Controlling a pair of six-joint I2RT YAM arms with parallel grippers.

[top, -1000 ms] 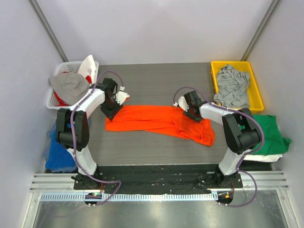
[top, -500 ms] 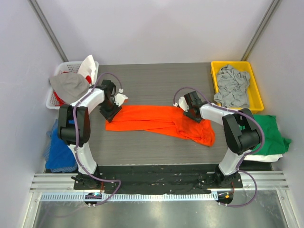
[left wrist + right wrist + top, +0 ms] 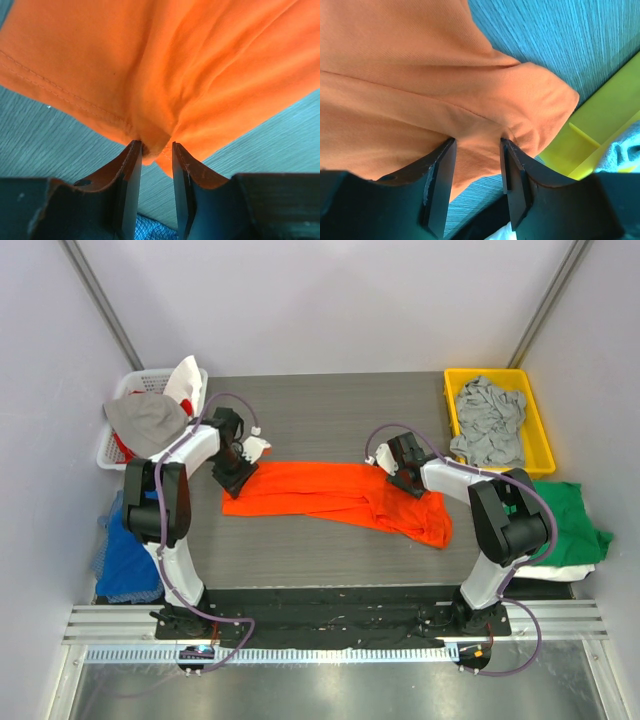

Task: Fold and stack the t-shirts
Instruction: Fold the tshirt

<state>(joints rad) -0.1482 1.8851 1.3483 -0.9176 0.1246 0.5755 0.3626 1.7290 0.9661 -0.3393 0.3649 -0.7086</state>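
The bright orange t-shirt [image 3: 330, 495] lies folded into a long band across the dark table [image 3: 320, 410]. My left gripper [image 3: 236, 478] is at its left end. In the left wrist view my left gripper [image 3: 156, 145] has its jaws part open around a bunched fold of the orange cloth [image 3: 175, 65]. My right gripper [image 3: 405, 480] is at the band's right part, above a loose flap. In the right wrist view my right gripper [image 3: 477, 140] has its jaws part open over a thick layer of the orange cloth [image 3: 395, 65].
A yellow bin [image 3: 449, 400] at the back right holds a light grey shirt [image 3: 487, 420]; it also shows in the right wrist view [image 3: 600, 130]. A white basket [image 3: 125, 385] at the back left holds grey and white cloth. A green shirt [image 3: 570, 520] lies on a white one [image 3: 560, 572] right of the table. Blue cloth [image 3: 120, 560] lies at the left.
My left gripper has moved only slightly at the shirt's left end. The right arm and the shirt have barely moved.
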